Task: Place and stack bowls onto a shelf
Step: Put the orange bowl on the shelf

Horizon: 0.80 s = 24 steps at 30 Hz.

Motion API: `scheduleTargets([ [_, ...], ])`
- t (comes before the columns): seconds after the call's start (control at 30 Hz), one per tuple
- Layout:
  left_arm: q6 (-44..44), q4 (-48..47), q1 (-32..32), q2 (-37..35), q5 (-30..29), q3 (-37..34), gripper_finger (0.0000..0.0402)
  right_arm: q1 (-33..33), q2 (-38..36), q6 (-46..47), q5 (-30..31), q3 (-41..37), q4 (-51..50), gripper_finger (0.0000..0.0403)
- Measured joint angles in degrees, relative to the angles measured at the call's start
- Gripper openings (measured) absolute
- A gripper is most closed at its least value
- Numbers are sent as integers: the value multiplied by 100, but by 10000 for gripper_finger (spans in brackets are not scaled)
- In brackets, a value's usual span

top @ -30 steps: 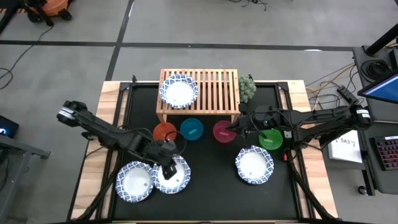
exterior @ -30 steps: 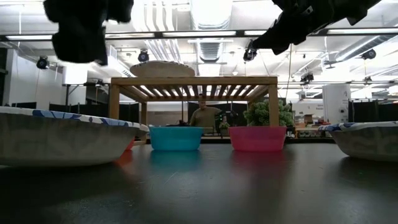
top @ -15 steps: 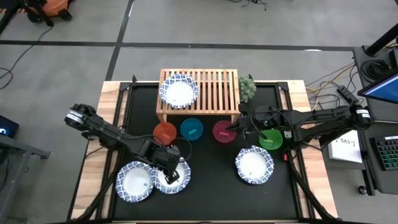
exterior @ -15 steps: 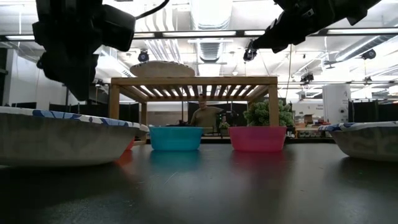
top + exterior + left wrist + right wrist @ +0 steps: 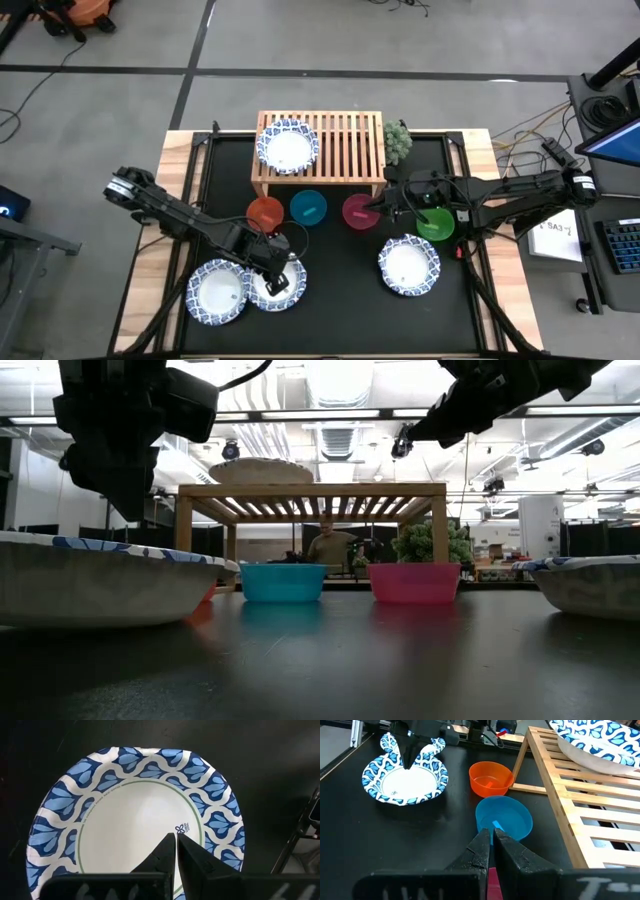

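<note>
Two white bowls with blue rims lie at the near left, one (image 5: 215, 293) beside the other (image 5: 262, 290), their rims overlapping. My left gripper (image 5: 278, 278) hovers shut just above the second bowl's white middle (image 5: 135, 815); the low view shows it (image 5: 128, 510) clear of the rim. A third white bowl (image 5: 408, 266) lies at the near right, and a fourth (image 5: 288, 147) rests on the slatted wooden shelf (image 5: 345, 150). The red (image 5: 265, 213), teal (image 5: 308, 207), magenta (image 5: 355, 212) and green (image 5: 436, 224) bowls stand in front of the shelf. My right gripper (image 5: 373, 207) is shut, high above the magenta bowl.
A bumpy green artichoke-like object (image 5: 398, 140) sits at the shelf's right end. The black mat (image 5: 340, 300) is bare between the near white bowls. A person (image 5: 325, 546) stands in the room far behind the shelf.
My left gripper has come down and a little toward the near edge, stopping just above the second white bowl at the near left, its fingers shut throughout. The bowls have stayed in place.
</note>
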Motion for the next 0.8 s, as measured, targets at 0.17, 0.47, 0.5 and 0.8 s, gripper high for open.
scheduleTargets([
  [0.17,0,-2,0,4,-2,0,0,0,0,-1,2,0,-2,13],
  [0.47,2,-8,0,20,-5,0,0,0,0,-40,6,0,-4,13],
  [0.5,7,-8,0,22,-7,0,0,0,0,-40,7,0,-4,13],
  [0.8,131,-7,163,22,-39,0,0,0,0,-75,9,0,-13,13],
])
